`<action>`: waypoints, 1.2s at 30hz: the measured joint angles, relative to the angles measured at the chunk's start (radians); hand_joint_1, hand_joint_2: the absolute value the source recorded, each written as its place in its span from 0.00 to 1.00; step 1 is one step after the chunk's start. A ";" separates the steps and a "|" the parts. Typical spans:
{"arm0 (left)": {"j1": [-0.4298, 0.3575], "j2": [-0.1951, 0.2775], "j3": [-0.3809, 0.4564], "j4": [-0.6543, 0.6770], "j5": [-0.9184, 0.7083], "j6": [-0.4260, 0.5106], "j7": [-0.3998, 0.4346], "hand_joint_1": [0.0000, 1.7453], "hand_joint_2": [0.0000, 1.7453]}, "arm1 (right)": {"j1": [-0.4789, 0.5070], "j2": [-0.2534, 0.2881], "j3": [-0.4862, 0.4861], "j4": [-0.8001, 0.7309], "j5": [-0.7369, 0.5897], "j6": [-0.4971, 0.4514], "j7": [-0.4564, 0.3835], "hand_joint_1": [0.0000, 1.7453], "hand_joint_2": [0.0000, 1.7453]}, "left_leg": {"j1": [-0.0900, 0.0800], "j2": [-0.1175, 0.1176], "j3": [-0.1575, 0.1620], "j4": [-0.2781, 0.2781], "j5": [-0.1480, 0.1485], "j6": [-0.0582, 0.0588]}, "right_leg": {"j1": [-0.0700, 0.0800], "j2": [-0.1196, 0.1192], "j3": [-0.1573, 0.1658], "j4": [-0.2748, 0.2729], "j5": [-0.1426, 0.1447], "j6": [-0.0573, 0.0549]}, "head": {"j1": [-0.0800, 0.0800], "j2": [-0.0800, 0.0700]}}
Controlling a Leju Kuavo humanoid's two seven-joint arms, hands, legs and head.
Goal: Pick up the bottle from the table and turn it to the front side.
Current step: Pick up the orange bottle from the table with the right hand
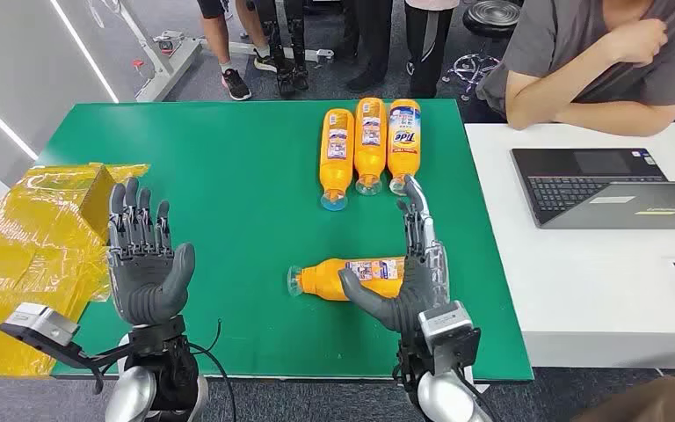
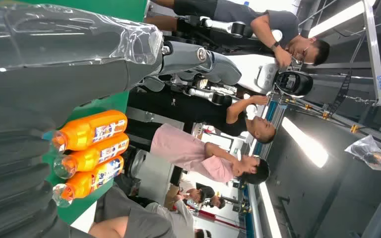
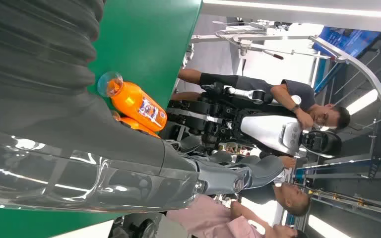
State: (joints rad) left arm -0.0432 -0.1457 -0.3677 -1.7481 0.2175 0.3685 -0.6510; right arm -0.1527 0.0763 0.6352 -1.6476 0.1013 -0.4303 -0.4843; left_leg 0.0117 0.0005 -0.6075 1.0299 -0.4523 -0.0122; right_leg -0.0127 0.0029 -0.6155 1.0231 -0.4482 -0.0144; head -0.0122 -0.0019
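My right hand (image 1: 413, 281): spread and holding nothing, palm turned inward, thumb held out high above the bottle (image 1: 352, 278), fingers upright well above it; they do not touch it yet. My left hand (image 1: 145, 264): also spread and holding nothing, raised over the green tabletop (image 1: 228, 176), well apart from the bottle.

The bottle: orange, lying on its side near the tabletop's front edge, cap pointing toward my left, label partly visible.

Step in hand, as I judge it: reaching for the bottle. Best done by wrapping the body mid-length, thumb under and fingers over, so it cannot roll away, then lifting before rotating the label forward.

Further out: three orange bottles (image 1: 369, 145) lying side by side at the far edge; yellow plastic wrapping (image 1: 35, 246) to my left; a laptop (image 1: 606, 186) on the white table to my right.
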 joint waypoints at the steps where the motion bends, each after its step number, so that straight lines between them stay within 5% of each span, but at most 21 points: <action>1: 0.000 0.000 0.000 0.000 -0.002 -0.001 0.002 0.00 1.00 | -0.001 0.000 0.000 0.002 -0.001 0.000 0.000 0.00 1.00 | 0.000 0.000 0.000 0.000 0.000 0.000 | 0.000 0.000 0.000 0.000 0.000 0.000 | 0.000 0.000; 8: -0.016 0.000 0.000 0.020 -0.030 -0.009 0.025 0.00 1.00 | -0.030 -0.001 0.001 0.028 0.057 0.055 0.061 0.00 1.00 | 0.000 0.000 0.000 0.000 0.000 0.000 | 0.000 0.000 0.000 0.000 0.000 0.000 | 0.000 0.000; 13: -0.036 0.000 0.000 0.047 -0.034 -0.016 0.029 0.00 1.00 | -0.141 -0.019 0.003 0.082 0.354 0.317 0.252 0.00 1.00 | 0.000 0.001 0.000 0.000 0.001 0.000 | 0.000 0.001 0.000 0.000 0.001 -0.001 | 0.000 0.000; 18: -0.071 0.002 0.000 0.066 -0.012 -0.016 0.032 0.00 1.00 | -0.361 -0.056 0.011 0.242 0.492 0.588 0.325 0.00 1.00 | 0.000 0.001 0.000 0.001 0.003 0.001 | 0.000 0.001 0.000 0.001 0.003 0.000 | 0.000 0.000; 24: -0.097 0.011 0.000 0.074 0.017 -0.013 0.046 0.00 1.00 | -0.624 -0.102 0.085 0.463 0.501 0.733 0.327 0.00 1.00 | 0.000 -0.001 0.000 0.002 0.004 0.001 | 0.000 0.000 0.000 0.000 0.004 0.000 | 0.000 0.000; 29: -0.104 0.017 0.000 0.078 0.024 -0.011 0.049 0.00 1.00 | -0.685 -0.117 0.120 0.532 0.493 0.758 0.334 0.00 1.00 | 0.000 0.000 -0.001 0.002 0.004 0.001 | 0.000 0.000 -0.001 0.000 0.004 0.000 | 0.000 0.000; 36: -0.154 0.044 -0.024 0.098 0.102 0.016 0.075 0.00 1.00 | -0.797 -0.205 0.242 0.584 0.339 0.978 0.383 0.00 1.00 | 0.000 -0.001 -0.002 0.002 0.004 0.001 | 0.000 -0.001 -0.001 0.000 0.004 0.001 | 0.000 0.000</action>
State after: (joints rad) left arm -0.1977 -0.1017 -0.3918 -1.6504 0.3192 0.3842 -0.5758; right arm -0.9496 -0.1284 0.8768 -1.0634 0.4402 0.5473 -0.1017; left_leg 0.0114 -0.0007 -0.6091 1.0318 -0.4484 -0.0112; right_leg -0.0129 0.0022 -0.6164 1.0231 -0.4441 -0.0135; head -0.0122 -0.0019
